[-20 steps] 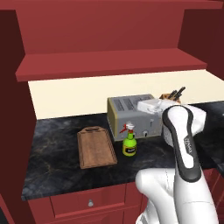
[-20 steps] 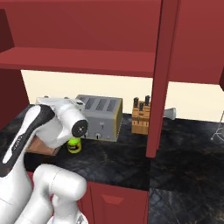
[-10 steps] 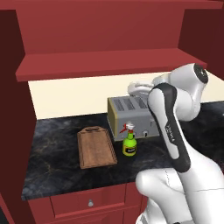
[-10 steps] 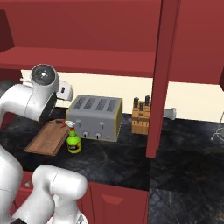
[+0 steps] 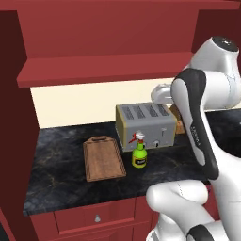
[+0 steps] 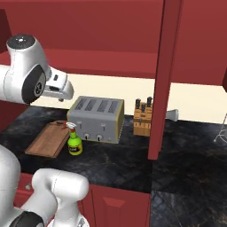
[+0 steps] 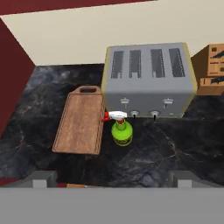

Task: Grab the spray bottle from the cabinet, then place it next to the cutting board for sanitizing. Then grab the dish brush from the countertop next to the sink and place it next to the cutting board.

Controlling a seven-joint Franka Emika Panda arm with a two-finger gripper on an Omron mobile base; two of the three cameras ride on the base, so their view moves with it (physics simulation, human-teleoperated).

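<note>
The green spray bottle (image 5: pixel 139 154) (image 6: pixel 74 142) (image 7: pixel 122 131) stands upright on the black countertop (image 5: pixel 61 181), just right of the wooden cutting board (image 5: pixel 103 159) (image 6: pixel 48 139) (image 7: pixel 81 120) and apart from it. My gripper (image 7: pixel 113 179) hangs open and empty high above the bottle and board, looking down on them. The hand (image 5: pixel 161 94) (image 6: pixel 60 90) sits level with the underside of the red cabinet shelf (image 5: pixel 108 70). The dish brush and the sink are out of view.
A silver four-slot toaster (image 5: pixel 146 124) (image 7: pixel 148 81) stands right behind the bottle. A wooden knife block (image 6: pixel 142 119) is to its right. A red cabinet panel hangs above the counter on the right. Red drawers (image 5: pixel 97 218) run under the counter edge.
The arm has swung up and the hand has risen from beside the toaster to just under the shelf. The spray bottle stays put by the cutting board.
</note>
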